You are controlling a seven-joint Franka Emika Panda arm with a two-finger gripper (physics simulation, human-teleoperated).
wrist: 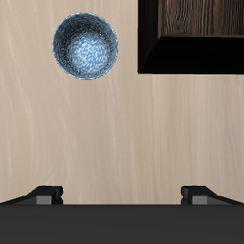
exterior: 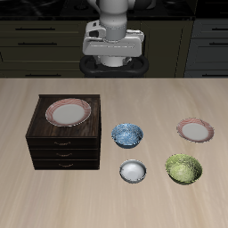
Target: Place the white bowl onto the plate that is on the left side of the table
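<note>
I have the fingers (wrist: 122, 193) spread wide, holding nothing, high over the tabletop (exterior: 114, 205). The white bowl (exterior: 133, 170) sits (untouched) at eight o'clock from the plate (exterior: 194, 130).

- White bowl (exterior: 132, 170): glossy white-grey, pale inside.
- Plate (exterior: 194, 130): dull pink-red rim, pale grey-white centre.
- Second plate (exterior: 69, 111): same pink rim, pale centre.
- Blue bowl (exterior: 126, 134): blue-and-white mottled pattern.
- Green bowl (exterior: 183, 167): yellow-green, speckled.
- Drawer cabinet (exterior: 62, 147): dark brown wood grain.
- Table (exterior: 114, 205): light beige wood grain.
</note>
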